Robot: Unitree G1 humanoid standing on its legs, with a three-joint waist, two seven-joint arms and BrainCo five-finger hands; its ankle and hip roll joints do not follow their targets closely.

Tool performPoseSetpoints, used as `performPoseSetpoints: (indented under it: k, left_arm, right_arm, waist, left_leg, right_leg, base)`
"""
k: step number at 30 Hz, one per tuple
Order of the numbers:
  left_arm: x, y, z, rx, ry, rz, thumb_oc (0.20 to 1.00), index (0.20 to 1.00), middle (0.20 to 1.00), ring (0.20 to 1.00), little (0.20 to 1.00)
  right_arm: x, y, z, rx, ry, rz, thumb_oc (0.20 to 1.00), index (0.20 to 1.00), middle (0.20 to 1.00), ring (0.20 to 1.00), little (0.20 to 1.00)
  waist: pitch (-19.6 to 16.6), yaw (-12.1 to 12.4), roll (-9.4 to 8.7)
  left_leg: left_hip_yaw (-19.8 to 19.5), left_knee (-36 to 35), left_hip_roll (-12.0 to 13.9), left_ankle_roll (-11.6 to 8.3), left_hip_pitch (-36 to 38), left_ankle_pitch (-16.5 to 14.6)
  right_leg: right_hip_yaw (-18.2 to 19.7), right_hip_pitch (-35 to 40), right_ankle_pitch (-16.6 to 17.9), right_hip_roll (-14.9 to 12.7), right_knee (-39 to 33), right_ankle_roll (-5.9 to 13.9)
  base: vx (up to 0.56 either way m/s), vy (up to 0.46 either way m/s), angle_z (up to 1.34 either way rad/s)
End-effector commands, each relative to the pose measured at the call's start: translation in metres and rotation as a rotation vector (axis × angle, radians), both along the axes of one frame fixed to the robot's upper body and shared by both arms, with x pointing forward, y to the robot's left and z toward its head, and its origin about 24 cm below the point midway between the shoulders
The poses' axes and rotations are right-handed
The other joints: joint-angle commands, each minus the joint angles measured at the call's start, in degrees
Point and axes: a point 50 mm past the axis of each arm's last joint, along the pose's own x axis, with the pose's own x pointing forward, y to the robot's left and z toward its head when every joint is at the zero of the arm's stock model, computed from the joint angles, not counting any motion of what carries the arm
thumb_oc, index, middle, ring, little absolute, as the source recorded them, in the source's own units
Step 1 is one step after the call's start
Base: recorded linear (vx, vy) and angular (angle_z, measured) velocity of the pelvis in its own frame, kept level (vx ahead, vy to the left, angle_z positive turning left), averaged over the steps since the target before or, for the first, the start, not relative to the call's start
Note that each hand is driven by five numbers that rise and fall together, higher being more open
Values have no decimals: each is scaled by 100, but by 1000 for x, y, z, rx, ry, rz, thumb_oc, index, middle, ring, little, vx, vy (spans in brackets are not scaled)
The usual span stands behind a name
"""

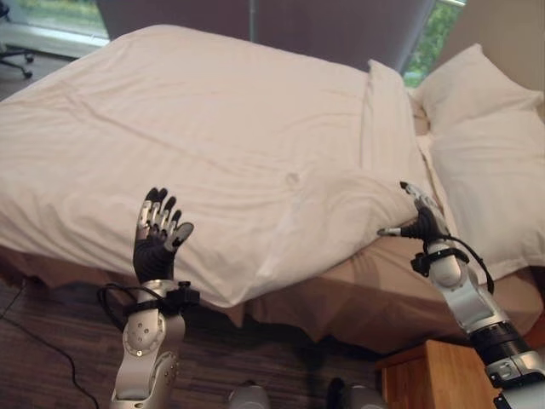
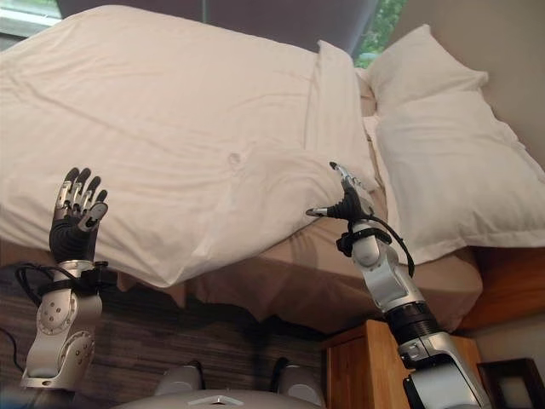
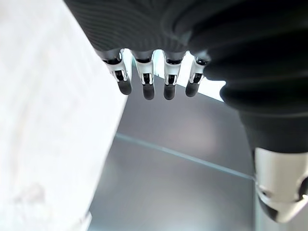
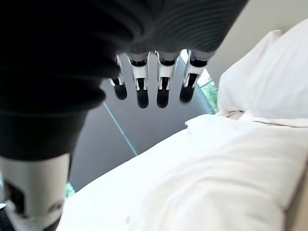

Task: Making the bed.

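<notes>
A white duvet [image 1: 213, 145] covers the bed, and its near corner droops over the bed's side. Two white pillows [image 1: 494, 179] lie at the head on the right. My left hand [image 1: 156, 239] is raised in front of the duvet's near edge, palm sideways, open and apart from the cloth; its straight fingers [image 3: 146, 82] hold nothing. My right hand [image 1: 421, 220] hovers open by the duvet's folded-back corner near the pillows, thumb stuck out sideways. In its wrist view the fingers [image 4: 140, 86] are straight above the duvet [image 4: 202, 168].
A beige sheet [image 1: 383, 281] shows below the duvet's corner. A wooden nightstand [image 1: 434, 375] stands beside my right arm. An office chair [image 1: 13, 55] sits at the far left by the window. Dark wood floor [image 1: 51, 341] runs along the bed's near side.
</notes>
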Motion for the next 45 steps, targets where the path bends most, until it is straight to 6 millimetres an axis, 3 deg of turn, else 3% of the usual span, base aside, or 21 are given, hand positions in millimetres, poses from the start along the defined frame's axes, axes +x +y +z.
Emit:
performPoseSetpoints:
  k: [1, 5, 11, 17, 21, 26, 28, 35, 37, 39, 45]
  left_arm:
    - [-2, -5, 18, 20, -107, 7, 1000, 1000, 1000, 1000, 1000]
    - [3, -6, 9, 7, -74, -3, 1000, 1000, 1000, 1000, 1000]
    - [5, 3, 0, 62, -12, -16, 1000, 1000, 1000, 1000, 1000]
    - [20, 16, 19, 110, -64, -14, 1000, 1000, 1000, 1000, 1000]
    - [27, 14, 22, 129, -70, -31, 1000, 1000, 1000, 1000, 1000]
    - [52, 1, 40, 128, -139, -68, 1000, 1000, 1000, 1000, 1000]
    - [60, -1, 48, 121, -168, -70, 1000, 1000, 1000, 1000, 1000]
    - [66, -4, 53, 123, -181, -85, 1000, 1000, 1000, 1000, 1000]
    - [66, -6, 52, 125, -177, -95, 1000, 1000, 1000, 1000, 1000]
    - [63, -8, 50, 132, -179, -113, 1000, 1000, 1000, 1000, 1000]
    - [61, -17, 46, 139, -172, -154, 1000, 1000, 1000, 1000, 1000]
  right_arm:
    - [30, 31, 53, -63, -183, 67, 1000, 1000, 1000, 1000, 1000]
    - [50, 38, 91, -154, -270, 74, 1000, 1000, 1000, 1000, 1000]
    - [78, 37, 117, -234, -265, 3, 1000, 1000, 1000, 1000, 1000]
    - [98, 30, 148, -434, -267, -108, 1000, 1000, 1000, 1000, 1000]
    - [100, 23, 158, -490, -279, -142, 1000, 1000, 1000, 1000, 1000]
    - [101, 3, 181, -601, -293, -243, 1000, 1000, 1000, 1000, 1000]
    - [98, -10, 204, -649, -343, -310, 1000, 1000, 1000, 1000, 1000]
    - [88, -27, 246, -669, -439, -399, 1000, 1000, 1000, 1000, 1000]
    - [86, -30, 248, -681, -442, -411, 1000, 1000, 1000, 1000, 1000]
    - [81, -35, 265, -667, -482, -437, 1000, 1000, 1000, 1000, 1000]
    - [78, -37, 272, -662, -498, -431, 1000, 1000, 1000, 1000, 1000]
  waist:
    - [91, 191, 174]
    - [87, 300, 134]
    - [148, 514, 87]
    - [517, 782, -46]
    - [588, 849, -123]
    - [742, 967, -245]
    - [765, 961, -222]
    - [723, 866, -132]
    - [707, 851, -116]
    - [695, 841, -69]
    - [699, 762, 104]
  left_leg:
    - [-31, -856, 38, 55, 805, -292]
    - [-47, -702, 45, -5, 699, -319]
    - [-133, -981, 92, -87, 504, -90]
    - [-321, -981, 159, -204, -456, 223]
    - [-342, -981, 226, -253, -801, 317]
    - [-422, -981, 293, -428, -1548, 508]
    - [-460, -981, 280, -489, -1832, 578]
    - [-455, -981, 258, -550, -2148, 659]
    - [-462, -981, 255, -558, -2197, 681]
    - [-465, -981, 269, -586, -2324, 733]
    - [-395, -981, 281, -627, -2493, 774]
  right_leg:
    - [-88, 270, -679, 82, -13, -71]
    - [-268, 463, -550, 78, -443, -101]
    - [-466, 350, -492, 74, -495, -18]
    - [-569, -461, -385, 125, -495, 12]
    - [-574, -778, -351, 168, -495, 15]
    - [-677, -1404, -280, 209, -495, 69]
    - [-691, -1633, -227, 195, -495, 105]
    - [-647, -1938, -156, 175, -495, 132]
    - [-637, -1988, -133, 179, -495, 134]
    - [-596, -2128, -96, 172, -495, 145]
    - [-524, -2336, -79, 152, -495, 136]
  base:
    - [166, -93, -3]
    - [144, -69, -6]
    - [81, -19, 22]
    - [-76, -25, 20]
    - [-33, -32, 15]
    - [9, -34, 8]
    - [13, -28, 13]
    - [12, -13, 3]
    - [9, -10, -2]
    - [-13, -39, -6]
    - [-15, -44, -10]
